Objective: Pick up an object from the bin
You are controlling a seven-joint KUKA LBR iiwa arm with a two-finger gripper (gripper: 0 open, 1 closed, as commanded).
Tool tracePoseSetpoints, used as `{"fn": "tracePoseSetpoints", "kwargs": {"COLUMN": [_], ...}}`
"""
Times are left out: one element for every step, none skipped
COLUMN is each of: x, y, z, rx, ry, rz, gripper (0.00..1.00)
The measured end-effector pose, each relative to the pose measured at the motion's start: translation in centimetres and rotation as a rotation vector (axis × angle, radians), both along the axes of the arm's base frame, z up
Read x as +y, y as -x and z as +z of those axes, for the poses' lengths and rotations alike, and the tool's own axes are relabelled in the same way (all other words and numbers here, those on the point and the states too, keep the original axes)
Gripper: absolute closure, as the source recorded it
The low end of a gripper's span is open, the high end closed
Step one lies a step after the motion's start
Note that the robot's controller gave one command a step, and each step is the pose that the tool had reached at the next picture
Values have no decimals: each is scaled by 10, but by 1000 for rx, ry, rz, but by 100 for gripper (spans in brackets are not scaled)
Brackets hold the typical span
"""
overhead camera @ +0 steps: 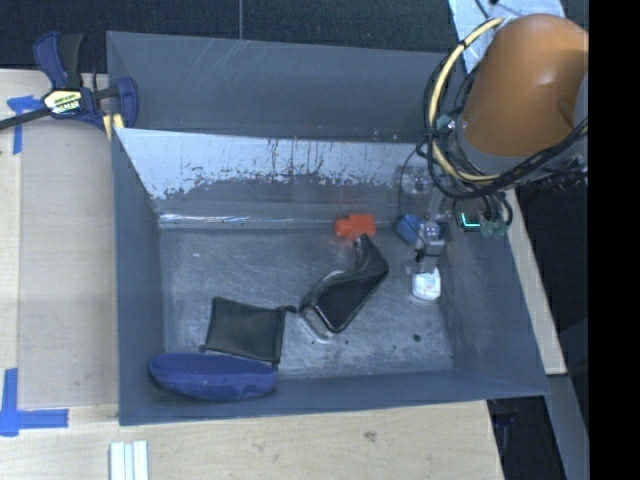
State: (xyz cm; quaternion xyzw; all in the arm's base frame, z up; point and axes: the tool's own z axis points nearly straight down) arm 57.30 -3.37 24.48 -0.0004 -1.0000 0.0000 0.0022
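My gripper [429,242] hangs low at the right side of the bin, below the orange wrist cover. A small white object [427,286] lies on the bin floor directly beneath it, close to its tip. A small blue piece [407,229] sits just left of the gripper near the back wall. An orange piece [354,227] lies further left. A black curved tool-like thing with a silvery end [345,293] rests to the lower left of the gripper.
A black square pouch [245,330] lies at the front left of the floor. A blue oval object [212,376] rests against the front wall beside it. The arm and its cables hang over the bin's right rim.
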Motion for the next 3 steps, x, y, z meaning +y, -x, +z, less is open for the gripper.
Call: {"fn": "tracePoseSetpoints", "kwargs": {"x": [20, 19, 4], "y": [36, 33, 52], "z": [-169, -165, -16], "rx": [0, -8, -8], "ry": [-1, 1, 2], "rz": [41, 41, 142], "gripper": [0, 100, 100]}}
